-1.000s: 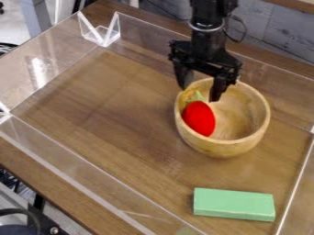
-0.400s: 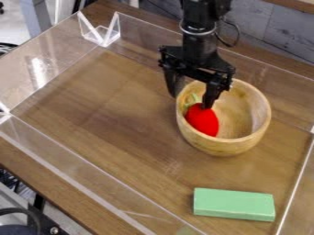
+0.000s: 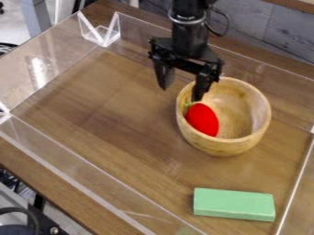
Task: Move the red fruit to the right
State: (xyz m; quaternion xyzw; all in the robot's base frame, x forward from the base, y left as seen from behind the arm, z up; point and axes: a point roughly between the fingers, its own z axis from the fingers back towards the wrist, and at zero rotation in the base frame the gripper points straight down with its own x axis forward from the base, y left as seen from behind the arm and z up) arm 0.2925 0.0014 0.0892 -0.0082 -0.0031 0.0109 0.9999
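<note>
The red fruit (image 3: 203, 118) lies inside the wooden bowl (image 3: 249, 136), against its left inner side. My black gripper (image 3: 181, 83) hangs pointing down above the bowl's left rim, up and to the left of the fruit. Its fingers (image 3: 200, 86) stand wide apart with nothing between them. It does not touch the fruit.
A green rectangular block (image 3: 233, 204) lies near the front right of the wooden tabletop. Clear acrylic walls (image 3: 50, 55) ring the work area, with a clear bracket (image 3: 98, 30) at the back left. The arm's column rises at the back centre.
The open gripper has lifted out of the bowl and shifted left and back. The red fruit stays in the bowl where it was.
</note>
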